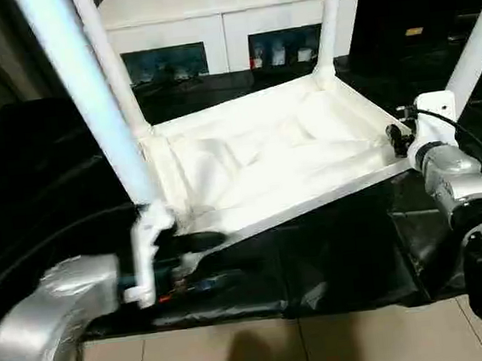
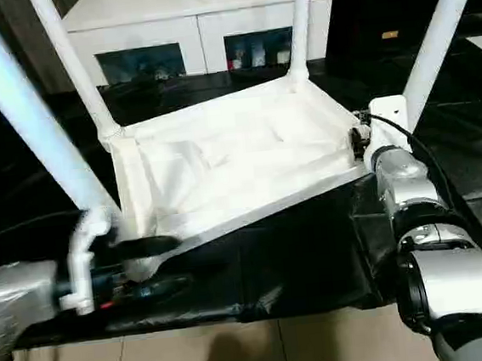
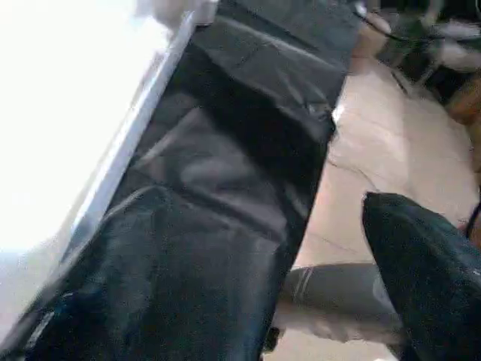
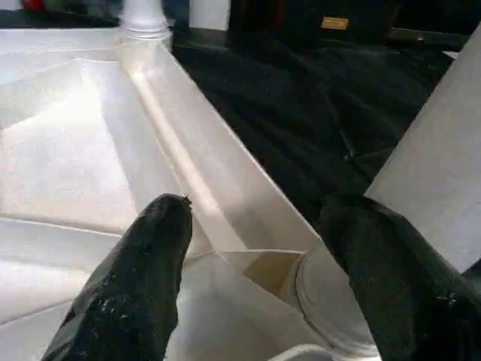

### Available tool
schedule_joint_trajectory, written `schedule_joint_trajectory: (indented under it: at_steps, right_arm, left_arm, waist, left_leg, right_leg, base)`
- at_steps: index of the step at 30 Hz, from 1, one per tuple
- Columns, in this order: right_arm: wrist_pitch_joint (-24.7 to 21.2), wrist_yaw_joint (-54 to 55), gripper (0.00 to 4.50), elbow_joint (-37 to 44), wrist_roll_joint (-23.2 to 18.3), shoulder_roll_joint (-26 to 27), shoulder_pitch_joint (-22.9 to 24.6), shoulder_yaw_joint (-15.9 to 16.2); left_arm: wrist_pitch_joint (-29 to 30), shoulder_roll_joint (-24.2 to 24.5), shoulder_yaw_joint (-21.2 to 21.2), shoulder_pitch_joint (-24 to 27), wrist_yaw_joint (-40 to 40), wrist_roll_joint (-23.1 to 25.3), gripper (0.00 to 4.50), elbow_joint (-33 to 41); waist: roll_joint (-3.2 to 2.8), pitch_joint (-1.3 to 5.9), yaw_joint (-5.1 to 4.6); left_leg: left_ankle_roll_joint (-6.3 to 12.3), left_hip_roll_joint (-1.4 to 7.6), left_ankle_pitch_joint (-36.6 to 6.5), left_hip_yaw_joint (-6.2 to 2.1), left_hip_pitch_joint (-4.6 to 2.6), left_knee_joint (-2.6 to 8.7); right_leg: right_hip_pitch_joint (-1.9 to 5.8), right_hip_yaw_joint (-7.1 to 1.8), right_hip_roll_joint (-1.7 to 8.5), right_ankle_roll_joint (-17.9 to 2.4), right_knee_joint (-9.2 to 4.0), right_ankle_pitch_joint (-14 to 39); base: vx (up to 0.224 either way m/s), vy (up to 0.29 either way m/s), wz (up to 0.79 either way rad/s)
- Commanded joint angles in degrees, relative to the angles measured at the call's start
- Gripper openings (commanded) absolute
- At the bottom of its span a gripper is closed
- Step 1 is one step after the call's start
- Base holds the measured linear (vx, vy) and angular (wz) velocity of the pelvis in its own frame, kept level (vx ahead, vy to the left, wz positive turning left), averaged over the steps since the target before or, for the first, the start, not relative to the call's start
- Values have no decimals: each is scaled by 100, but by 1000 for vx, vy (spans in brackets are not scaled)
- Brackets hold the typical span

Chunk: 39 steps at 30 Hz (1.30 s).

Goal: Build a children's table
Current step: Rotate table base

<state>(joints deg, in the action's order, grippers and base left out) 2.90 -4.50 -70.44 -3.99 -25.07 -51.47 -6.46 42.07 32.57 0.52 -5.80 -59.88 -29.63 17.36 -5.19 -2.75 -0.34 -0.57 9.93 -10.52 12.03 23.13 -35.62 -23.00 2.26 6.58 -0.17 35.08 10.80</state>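
The children's table lies upside down on a black sheet, its white ribbed tabletop (image 1: 265, 161) facing up. Legs stand upright in the corner sockets: near left (image 1: 87, 93), far left (image 1: 110, 65), far right (image 1: 332, 18) and near right (image 1: 476, 47). My left gripper (image 1: 199, 261) is open at the tabletop's near left corner. One finger lies along the rim, the other lower over the sheet. My right gripper (image 4: 259, 207) is open at the near right corner. One finger (image 4: 143, 278) is over the ribbed underside, the other (image 4: 398, 286) beside the leg's base (image 4: 323, 293).
A white cabinet (image 1: 225, 20) with glass doors stands close behind the tabletop. The black sheet (image 1: 333, 248) covers the work surface and ends near me at a tiled floor (image 1: 283, 347). The upright legs rise beside both of my forearms.
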Motion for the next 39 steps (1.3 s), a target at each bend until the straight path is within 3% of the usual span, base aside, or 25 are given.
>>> schedule_joint_trajectory:
  at_steps: [1,3,5,6,7,9,12,16,17,19,20,21,22,23,25,28,29,30,32,36,39]
  right_arm:
    - [101,-191,319,46,13,68,-38,-8]
    - [101,-191,319,46,13,68,-38,-8]
    - [186,-304,319,134,91,133,51,89]
    - [186,-304,319,134,91,133,51,89]
    - [243,-373,319,200,119,168,109,129]
    - [318,-486,319,280,128,199,166,163]
    - [455,-846,319,506,92,263,290,222]
    - [514,-2086,319,1546,-308,418,829,346]
    - [357,-2648,319,2331,-553,402,1299,489]
    - [328,-2738,319,2465,-593,398,1380,515]
    - [126,-2684,319,3339,-796,376,1941,544]
    - [53,-2500,319,3632,-846,389,2147,485]
    - [-16,-2350,319,3851,-891,403,2308,426]
    - [-55,-2233,319,3953,-904,417,2391,378]
    - [-94,-2129,319,4032,-894,434,2455,323]
    - [-350,-1727,319,4550,-839,535,2894,-114]
    - [-356,-1720,319,4570,-846,537,2914,-130]
    - [-412,-1708,319,4708,-907,536,3033,-200]
    - [-611,-1585,319,5008,-1068,541,3266,-337]
    - [-876,-967,319,5140,-873,378,3631,-512]
    - [-1082,-587,319,5001,-639,356,3641,-661]
  left_arm:
    - [-21,158,405,169,-78,-146,449,98]
    - [-21,158,405,169,-78,-146,449,98]
    - [-127,353,821,554,-177,-256,449,178]
    - [-127,353,821,554,-177,-256,449,178]
    - [-133,463,1051,742,-257,-337,449,227]
    - [-96,543,1216,864,-289,-408,449,268]
    - [5,639,1420,993,-318,-561,449,330]
    - [60,749,1689,1252,-427,-741,449,427]
    - [66,749,1777,1421,-436,-816,449,478]
    - [67,749,1791,1450,-436,-830,449,487]
    - [-218,671,1836,1527,-277,-633,449,196]
    - [-441,607,1853,1499,-188,-490,449,-9]
    - [-643,516,1884,1439,-111,-404,449,-184]
    - [-772,431,1921,1368,-47,-374,449,-312]
    - [-867,360,1954,1307,8,-364,449,-417]
    - [-1474,6,2019,983,255,-262,449,-998]
    - [-1498,-13,2021,966,265,-261,449,-1019]
    - [-1606,-112,2029,880,314,-272,449,-1113]
    - [-1691,-204,1925,779,347,-256,449,-1216]
    - [-1942,-424,1678,554,375,-149,449,-1473]
    - [-2114,-486,1530,388,365,-50,449,-1676]
  waist:
    - [85,374,-44]
    - [90,376,-73]
    - [82,378,-80]
    - [79,389,-92]
    - [118,377,-117]
    - [87,372,-122]
    - [81,353,-86]
    - [77,354,-67]
    - [71,354,-36]
    - [64,353,-27]
    - [141,348,-25]
    - [110,311,39]
    - [110,309,37]
    - [119,323,27]
    - [113,324,25]
    - [109,327,11]
    - [150,331,23]
    - [144,335,33]
    - [179,341,37]
    - [200,359,34]
    - [234,351,30]
  left_leg:
    - [127,190,-1741,-118,-205,447]
    - [110,194,-1772,-123,-210,452]
    - [115,192,-1705,-127,-185,455]
    - [154,201,-1674,-125,-182,449]
    - [189,196,-1660,-121,-159,452]
    - [230,199,-1666,-114,-173,447]
    - [124,217,-1904,-106,-214,469]
    - [211,247,-1834,-119,-199,494]
    - [243,262,-1786,-118,-208,497]
    - [252,261,-1765,-118,-212,510]
    - [238,256,-1785,-109,-213,520]
    - [193,262,-1906,-110,-230,535]
    - [160,257,-1947,-122,-229,548]
    - [-48,249,-2184,-143,-273,573]
    - [-157,246,-2290,-159,-281,595]
    - [-297,236,-2472,-180,-291,621]
    - [-293,236,-2495,-174,-287,620]
    - [-302,233,-2510,-172,-304,619]
    - [-261,236,-2426,-185,-263,629]
    - [-247,231,-2247,-169,-259,620]
    - [-206,216,-2229,-165,-230,609]
  right_leg:
    - [138,-51,40,-1225,-375,1322]
    - [141,-54,41,-1231,-373,1287]
    - [157,-53,51,-1278,-358,1163]
    - [158,-51,61,-1292,-354,1090]
    - [160,-47,48,-1291,-357,1099]
    - [152,-46,54,-1297,-366,1173]
    - [130,-59,37,-1288,-374,1366]
    - [145,-62,23,-1254,-357,1229]
    - [144,-74,31,-1225,-359,1168]
    - [141,-70,20,-1221,-364,1171]
    - [133,-75,7,-1252,-388,1251]
    - [104,-108,30,-1105,-424,1512]
    - [108,-116,31,-1013,-442,1632]
    - [72,-126,33,-888,-462,1879]
    - [66,-133,30,-857,-467,1890]
    - [51,-141,28,-778,-470,1787]
    - [63,-154,41,-721,-480,1804]
    - [46,-160,47,-712,-493,1805]
    - [81,-166,57,-658,-490,1777]
    - [79,-164,45,-704,-475,1486]
    - [91,-162,64,-700,-488,1638]
  base:
    - [0,0,0]
    - [0,0,0]
    - [0,0,0]
    - [0,0,0]
    - [0,0,0]
    - [0,0,0]
    - [0,0,0]
    - [0,0,0]
    - [0,0,0]
    - [0,0,0]
    - [0,0,0]
    - [0,0,0]
    - [0,0,0]
    - [0,0,0]
    - [0,0,0]
    - [0,0,0]
    - [0,0,0]
    - [0,0,0]
    - [0,0,0]
    - [0,0,0]
    - [0,0,0]
